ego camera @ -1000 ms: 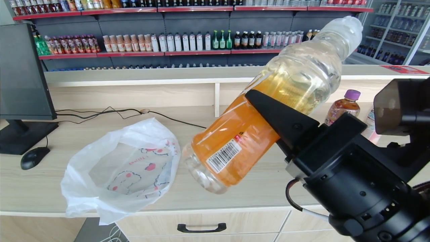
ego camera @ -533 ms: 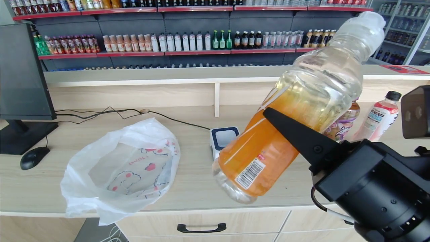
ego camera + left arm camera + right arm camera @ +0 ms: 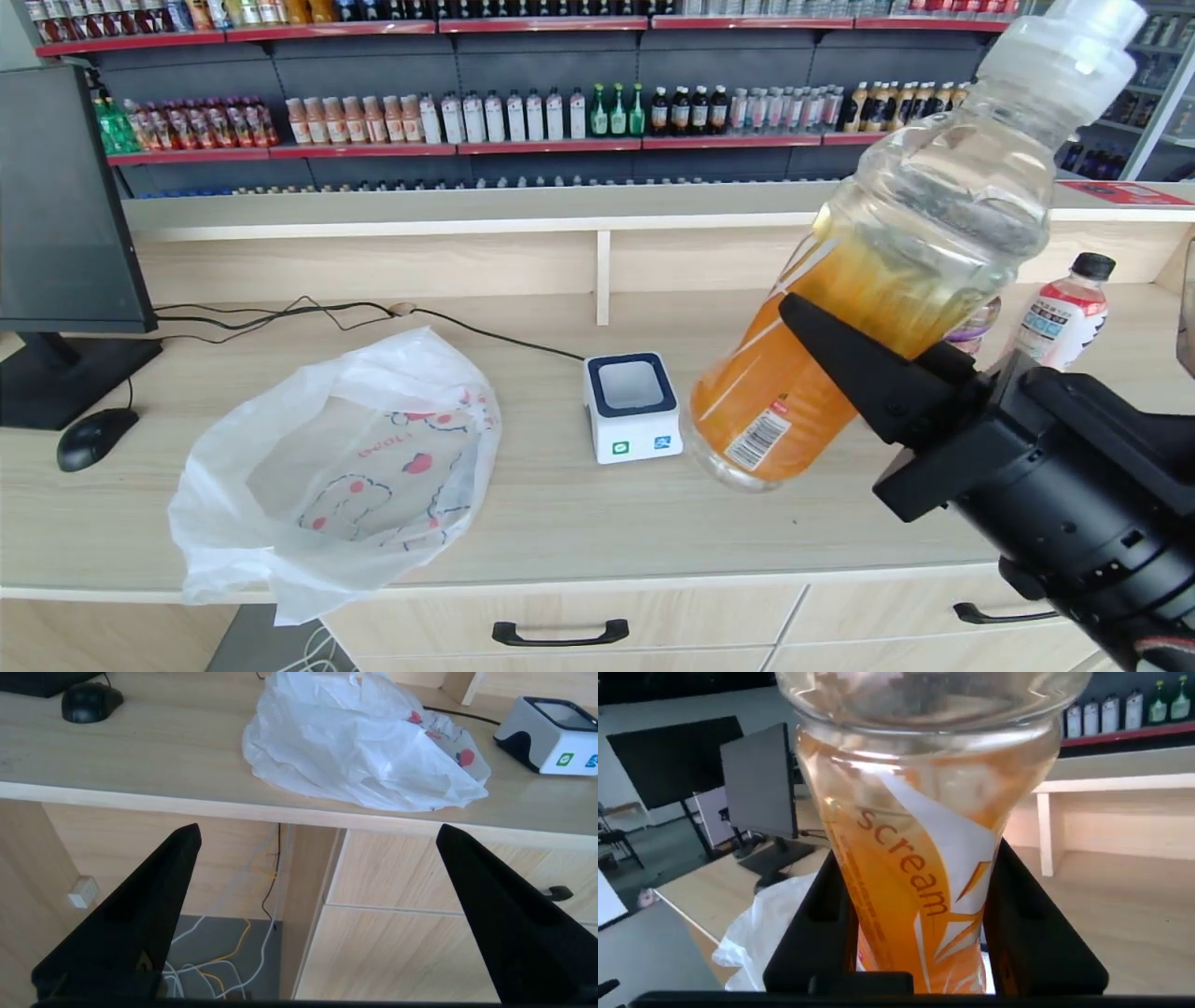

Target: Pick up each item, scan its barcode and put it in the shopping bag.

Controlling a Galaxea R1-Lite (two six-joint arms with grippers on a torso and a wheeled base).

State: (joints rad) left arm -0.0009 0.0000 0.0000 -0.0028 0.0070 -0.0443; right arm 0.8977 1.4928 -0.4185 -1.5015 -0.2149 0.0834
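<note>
Orange drink bottle [image 3: 896,243] is clamped tilted in the right gripper [image 3: 920,943], base held just beside the scanner [image 3: 631,406] over the worktop [image 3: 560,513]; left gripper [image 3: 318,835] is spread wide.

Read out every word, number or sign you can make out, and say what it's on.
"scream": label of the clear plastic bottle of orange drink.
Barcode digits on that bottle: too small.
Red print on the white plastic shopping bag: too blurred.
Green and blue icons on the white box scanner: no readable words.
Shelf bottle labels: too small.
</note>
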